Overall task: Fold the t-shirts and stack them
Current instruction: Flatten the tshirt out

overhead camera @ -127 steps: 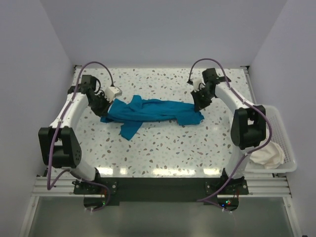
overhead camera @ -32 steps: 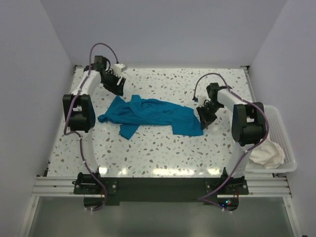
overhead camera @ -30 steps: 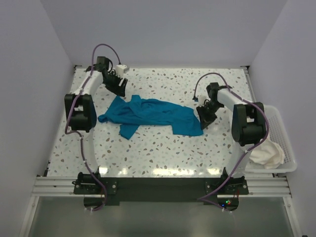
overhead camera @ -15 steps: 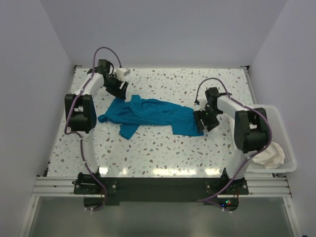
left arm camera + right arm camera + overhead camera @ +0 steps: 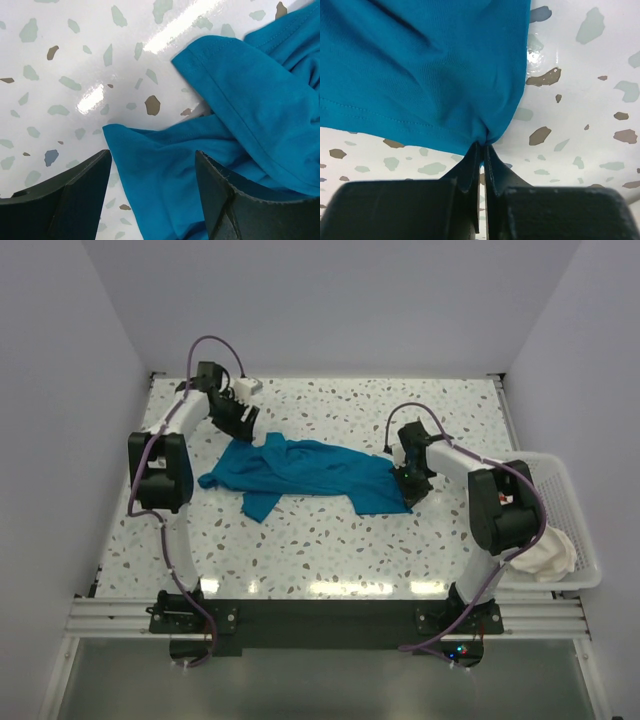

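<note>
T-shirts counted: two. Teal one (image 5: 300, 472) (crumpled knit) pinched by right claw (image 5: 481, 149); white one (image 5: 545, 550) bundled in basket (image 5: 560, 585); left claw (image 5: 150, 172) spread wide.

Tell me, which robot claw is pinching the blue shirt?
The right gripper, its jaws shut on the teal shirt's edge. The left gripper hangs open over it, pinching nothing.

The right jaws, earlier above the far right edge of the teal t-shirt (image 5: 310, 468), now sit nearer and are pinched shut on its right corner. The left arm (image 5: 185, 410) has lowered and reached farther back; the left jaws now hover open over the shirt's far left edge. The shirt's right end lies more spread.
</note>
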Controlling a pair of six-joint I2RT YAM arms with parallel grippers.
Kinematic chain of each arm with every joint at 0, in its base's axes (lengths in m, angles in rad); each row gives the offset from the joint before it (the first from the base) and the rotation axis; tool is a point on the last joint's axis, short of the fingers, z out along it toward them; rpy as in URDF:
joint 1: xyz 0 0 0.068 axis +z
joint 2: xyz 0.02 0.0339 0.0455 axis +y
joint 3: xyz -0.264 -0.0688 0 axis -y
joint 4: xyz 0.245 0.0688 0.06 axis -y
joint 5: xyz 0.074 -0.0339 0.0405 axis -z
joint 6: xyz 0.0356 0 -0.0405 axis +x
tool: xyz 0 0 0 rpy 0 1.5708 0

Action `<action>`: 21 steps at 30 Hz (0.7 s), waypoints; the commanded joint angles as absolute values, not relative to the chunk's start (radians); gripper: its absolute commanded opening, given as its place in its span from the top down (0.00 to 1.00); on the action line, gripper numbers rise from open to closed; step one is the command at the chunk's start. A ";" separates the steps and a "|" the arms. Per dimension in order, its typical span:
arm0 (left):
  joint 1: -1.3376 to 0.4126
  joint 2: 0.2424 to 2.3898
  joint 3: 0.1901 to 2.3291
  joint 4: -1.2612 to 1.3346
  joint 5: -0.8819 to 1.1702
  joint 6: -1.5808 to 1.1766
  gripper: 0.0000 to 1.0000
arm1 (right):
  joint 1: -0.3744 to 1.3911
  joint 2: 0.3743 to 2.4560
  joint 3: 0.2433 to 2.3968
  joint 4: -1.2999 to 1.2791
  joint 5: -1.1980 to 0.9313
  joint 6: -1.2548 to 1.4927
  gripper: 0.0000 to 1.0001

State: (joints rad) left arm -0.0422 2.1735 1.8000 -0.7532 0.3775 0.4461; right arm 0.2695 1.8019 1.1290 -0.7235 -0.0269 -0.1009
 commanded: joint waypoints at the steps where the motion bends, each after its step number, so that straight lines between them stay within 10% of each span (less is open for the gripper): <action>1: -0.063 2.135 1.825 -0.680 0.374 0.457 0.27 | 0.270 1.844 1.114 -0.713 -0.034 -0.113 1.00; 21: -0.150 2.295 1.895 -0.617 0.419 0.494 0.32 | 0.229 1.810 1.206 -0.804 -0.094 -0.169 1.00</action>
